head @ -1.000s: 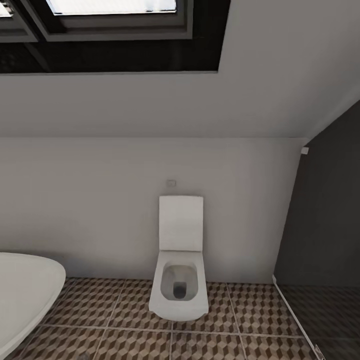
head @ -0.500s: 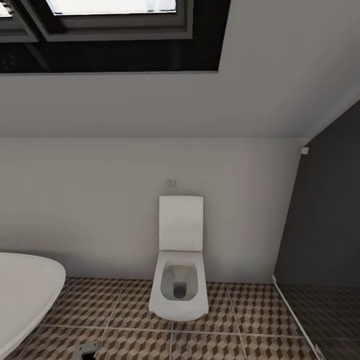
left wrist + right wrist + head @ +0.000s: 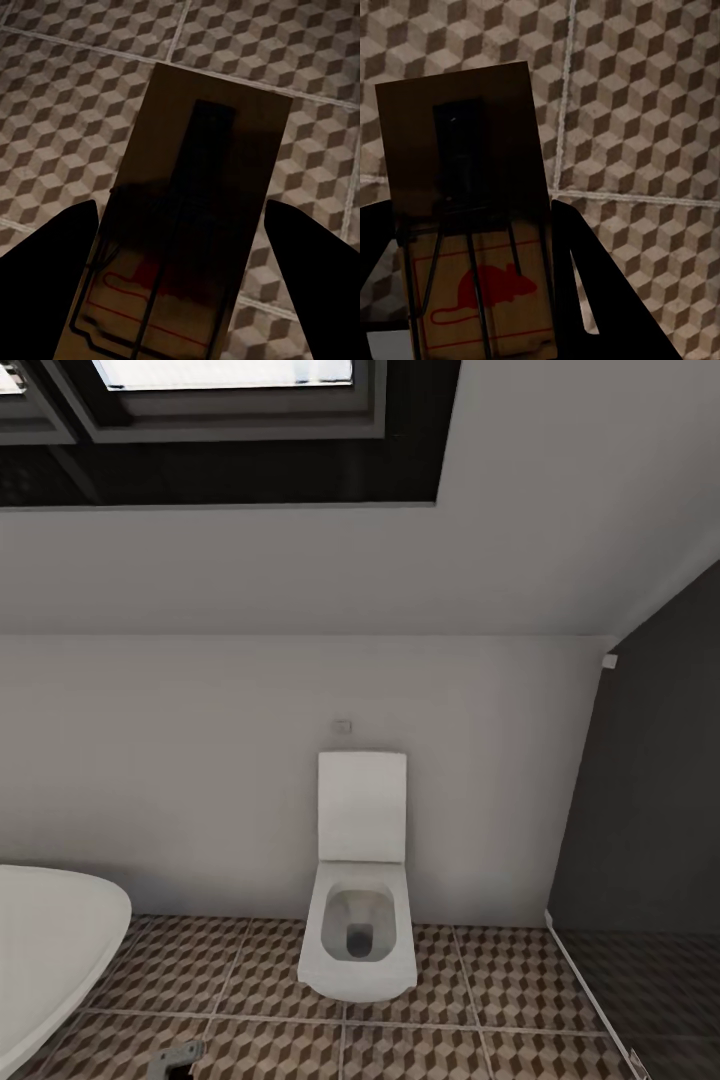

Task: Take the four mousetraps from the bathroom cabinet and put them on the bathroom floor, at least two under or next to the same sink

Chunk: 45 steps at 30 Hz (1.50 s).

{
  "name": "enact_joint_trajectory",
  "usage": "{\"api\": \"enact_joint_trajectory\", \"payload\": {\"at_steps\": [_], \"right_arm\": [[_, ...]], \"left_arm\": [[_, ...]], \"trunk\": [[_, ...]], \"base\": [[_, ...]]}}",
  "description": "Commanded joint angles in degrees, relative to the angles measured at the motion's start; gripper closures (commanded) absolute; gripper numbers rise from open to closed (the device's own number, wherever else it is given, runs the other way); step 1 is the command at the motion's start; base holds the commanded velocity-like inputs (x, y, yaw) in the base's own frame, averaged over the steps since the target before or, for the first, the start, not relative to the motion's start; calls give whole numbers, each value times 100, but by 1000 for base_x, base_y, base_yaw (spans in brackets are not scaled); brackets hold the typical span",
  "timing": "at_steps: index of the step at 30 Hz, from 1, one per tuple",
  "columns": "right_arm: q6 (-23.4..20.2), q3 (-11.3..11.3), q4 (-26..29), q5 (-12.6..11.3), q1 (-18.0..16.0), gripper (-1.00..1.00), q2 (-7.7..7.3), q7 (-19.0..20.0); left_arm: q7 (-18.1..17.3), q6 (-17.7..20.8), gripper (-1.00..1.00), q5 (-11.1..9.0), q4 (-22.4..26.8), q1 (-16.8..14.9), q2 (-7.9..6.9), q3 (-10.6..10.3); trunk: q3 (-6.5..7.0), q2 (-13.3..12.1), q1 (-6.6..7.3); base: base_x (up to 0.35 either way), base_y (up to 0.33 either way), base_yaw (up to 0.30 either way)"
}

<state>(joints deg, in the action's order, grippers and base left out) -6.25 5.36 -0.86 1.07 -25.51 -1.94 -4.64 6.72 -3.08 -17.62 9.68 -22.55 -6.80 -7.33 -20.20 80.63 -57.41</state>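
Mousetraps, 2 of them: one mousetrap (image 3: 187, 225) sits clamped between the left gripper (image 3: 180, 247) jaws, another (image 3: 472, 225) between the right gripper (image 3: 472, 262) jaws, both above the bathroom floor (image 3: 480, 980).

The left gripper (image 3: 180, 225) has two flat black fingers (image 3: 49, 255), each narrowing to a point, matte and unmarked. The right gripper (image 3: 472, 247) has the same black, wedge-shaped fingers (image 3: 600, 292) with smooth faces. In the head view, a small grey metal bracket-like part (image 3: 175, 1057) of the robot has angular edges.
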Motion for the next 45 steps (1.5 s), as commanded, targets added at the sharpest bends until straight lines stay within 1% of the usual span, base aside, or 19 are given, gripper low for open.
{"api": "enact_joint_trajectory", "payload": {"at_steps": [1,3,8,11,16,45], "right_arm": [[0,44,-6,-10,-7,100,1,-13],[34,44,-6,-10,-7,100,1,-18],[69,55,-10,-10,-7,100,8,-36],[73,65,-10,-6,-7,100,23,-49],[77,69,-11,3,-7,100,35,-60],[81,79,-11,45,-7,100,53,-59]], "left_arm": [[22,-17,100,-50,-2,-4,-1,-49],[22,-17,100,-49,-2,-4,4,-49],[32,-30,100,-50,-22,-4,42,-51],[56,-31,100,-49,-61,-4,116,-59],[71,-31,100,-52,-85,-4,165,-65],[73,-38,100,-69,-93,-4,170,-58]], "trunk": [[-7,4,0],[-7,4,0],[-96,204,-110],[-150,325,-176],[-240,525,-285],[-761,1688,-922]], "base": [[0,0,0],[0,0,0],[0,0,0],[0,0,0],[0,0,0],[0,0,0]]}}
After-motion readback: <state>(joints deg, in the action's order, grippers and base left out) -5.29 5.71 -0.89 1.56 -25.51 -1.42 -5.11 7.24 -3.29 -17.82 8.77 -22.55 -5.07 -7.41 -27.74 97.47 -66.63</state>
